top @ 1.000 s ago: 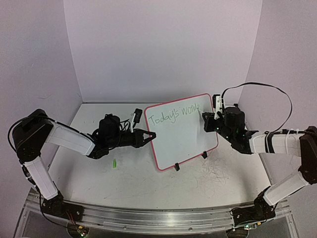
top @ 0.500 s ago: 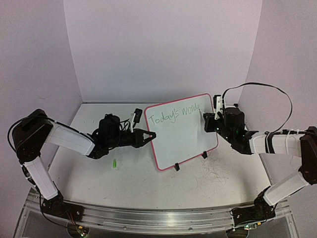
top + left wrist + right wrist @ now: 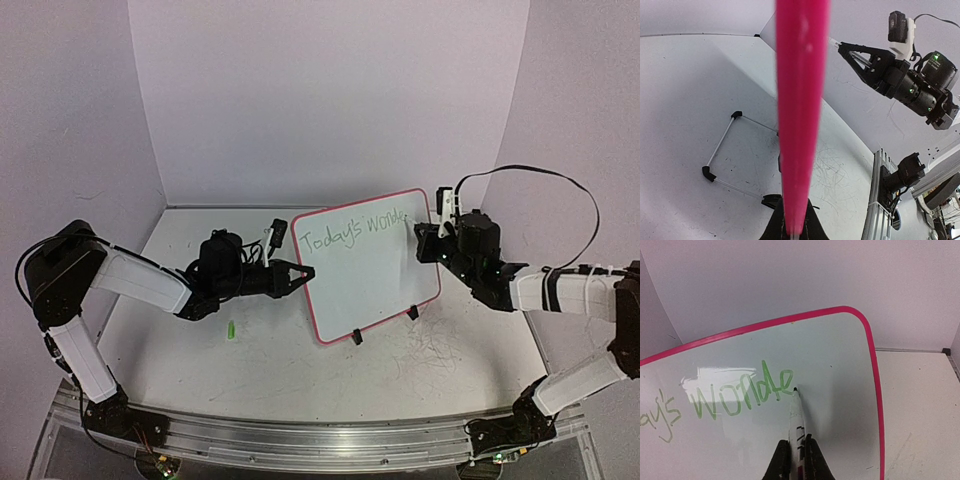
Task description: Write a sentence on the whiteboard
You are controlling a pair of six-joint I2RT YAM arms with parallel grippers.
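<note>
Two arms reach in from opposite sides of the bench, both held low and nearly level. They meet at the whiteboard, which stands tilted back near the middle rear on black clip feet.

The left forearm runs rightward across the bench. The left pincer is closed on the board's left edge. In the left wrist view the pink rim rises straight up from between the two dark fingers, which press it from either side.

The right arm bends at the elbow by the frame's right edge, where part of it is cut off, and its forearm angles up and leftward. The right pincer sits at the board's upper right and is clamped tight on a white marker. The marker's dark tip touches the board just after the last letter.

The sentence is in thin green and slants upward along the top of the board. From above it reads "Today's wonde". The right wrist view shows only "ay's wonde", the start being cut off at the left.

From above, the marker is barely a pale sliver behind the pincer. The left wrist view sees the board edge-on and blurred, so no writing shows there. A small green object lies on the bench near the left forearm, too small to identify.
</note>
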